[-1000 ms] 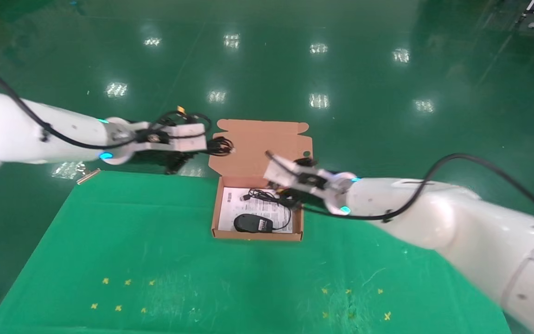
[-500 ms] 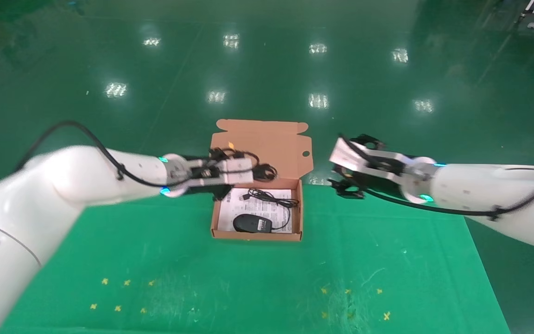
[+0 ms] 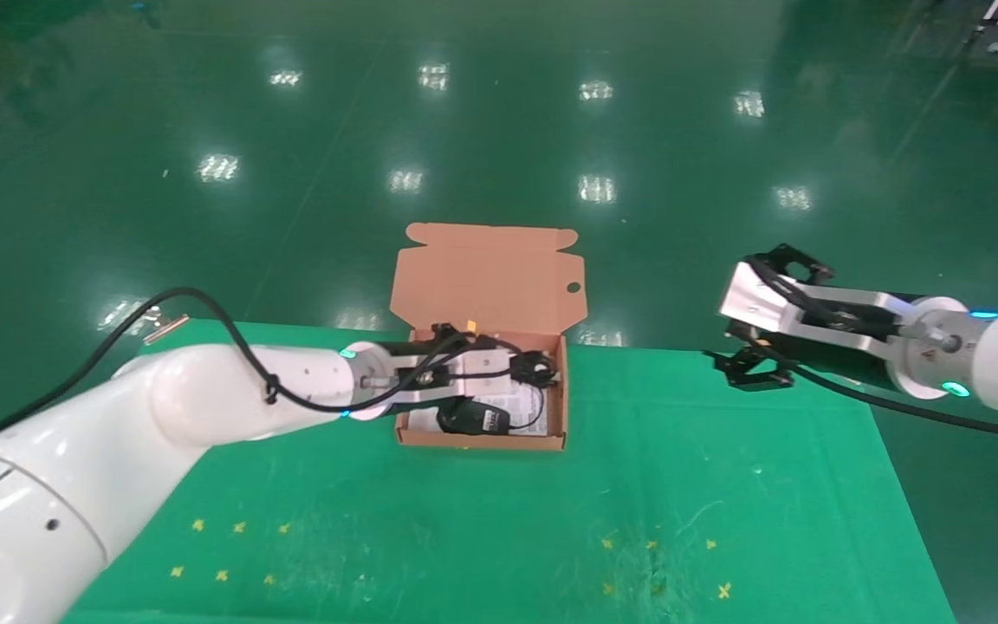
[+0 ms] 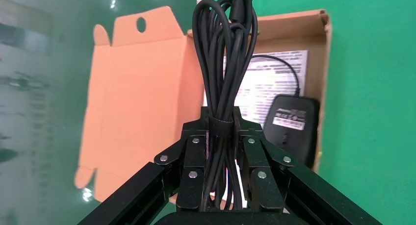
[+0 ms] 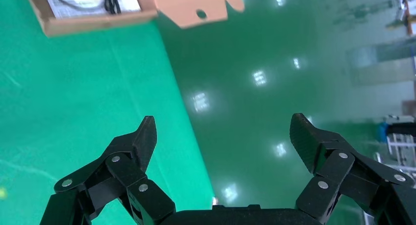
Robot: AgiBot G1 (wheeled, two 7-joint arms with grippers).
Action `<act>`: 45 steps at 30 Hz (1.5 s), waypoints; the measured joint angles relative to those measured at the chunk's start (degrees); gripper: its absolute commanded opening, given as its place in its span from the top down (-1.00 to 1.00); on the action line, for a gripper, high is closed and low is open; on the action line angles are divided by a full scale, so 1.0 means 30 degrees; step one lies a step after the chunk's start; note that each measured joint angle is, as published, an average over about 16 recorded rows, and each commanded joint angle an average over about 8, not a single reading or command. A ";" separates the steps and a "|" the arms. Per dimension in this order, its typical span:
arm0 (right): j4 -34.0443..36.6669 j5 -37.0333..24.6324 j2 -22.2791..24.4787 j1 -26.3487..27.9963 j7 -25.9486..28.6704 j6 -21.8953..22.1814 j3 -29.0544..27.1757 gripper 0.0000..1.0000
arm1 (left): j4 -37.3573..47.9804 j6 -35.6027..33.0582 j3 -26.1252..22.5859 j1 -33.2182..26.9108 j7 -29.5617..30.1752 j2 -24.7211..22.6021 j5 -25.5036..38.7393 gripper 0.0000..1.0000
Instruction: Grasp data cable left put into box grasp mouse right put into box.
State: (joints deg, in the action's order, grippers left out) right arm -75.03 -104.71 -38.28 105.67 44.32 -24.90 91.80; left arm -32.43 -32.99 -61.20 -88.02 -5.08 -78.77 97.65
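The left tool [image 4: 223, 151] pinches the data cable [image 4: 224, 63] above the box [image 3: 556, 407] — placing is in hand; next, lower and release beside the mouse [image 3: 469, 418] (already inside). The right tool [image 5: 223, 137], spread, hangs off the worktop [image 3: 508, 520]. Count: 1 cable, 1 mouse, 1 box.

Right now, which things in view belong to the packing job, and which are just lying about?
Job:
- data cable, clamped in the left pincer over the box
- mouse, lying in the box
- box, lid open
- right pincer, open, off to the right of the box

Lying about:
- green mat
- yellow markers on it
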 measured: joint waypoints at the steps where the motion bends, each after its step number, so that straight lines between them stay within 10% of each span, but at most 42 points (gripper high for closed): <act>1: -0.0190 -0.0223 0.0149 0.0084 0.0175 -0.0123 0.0005 -1.00 | -0.0028 0.0096 -0.0199 0.0024 0.0045 -0.0004 -0.0125 0.16; 6: -0.0699 -0.0945 0.0554 0.0348 0.0766 -0.0547 0.0002 -1.00 | -0.0137 0.0352 -0.0817 0.0073 0.0302 0.0050 -0.0574 -1.00; 45: -0.0352 0.0674 -0.0519 0.1786 -0.2504 -0.3302 -0.2980 -1.00 | -0.3839 -0.0340 0.1805 -0.1873 0.4094 0.3311 -0.3244 -1.00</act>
State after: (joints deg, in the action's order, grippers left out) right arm -76.09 -102.69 -39.83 111.03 36.81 -34.80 82.86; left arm -43.95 -34.01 -55.79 -93.64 7.20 -68.83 87.92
